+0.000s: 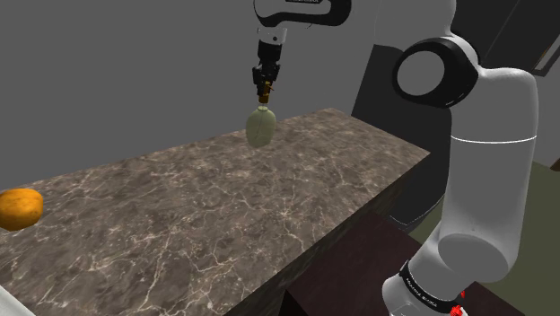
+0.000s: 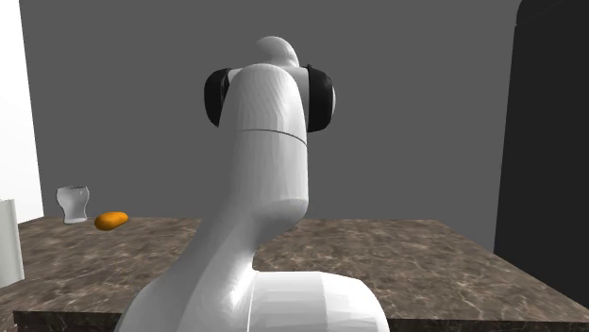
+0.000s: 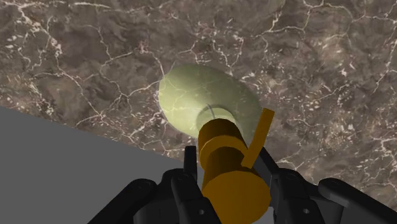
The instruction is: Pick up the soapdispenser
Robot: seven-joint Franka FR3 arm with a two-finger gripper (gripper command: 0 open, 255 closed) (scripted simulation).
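The all-black gripper (image 1: 263, 95) has its two fingers clamped tight on the orange pump top (image 3: 224, 147) of the pale green rounded soap dispenser (image 1: 260, 128), coming at it straight from above. The bottle sits under the hand right by the far edge of the brown veined marble-look counter (image 1: 224, 206), and honestly I can't tell if its base is touching the stone or just off it. A round orange fruit (image 1: 18, 208) lies well away at the shoulder view's left end of the counter.
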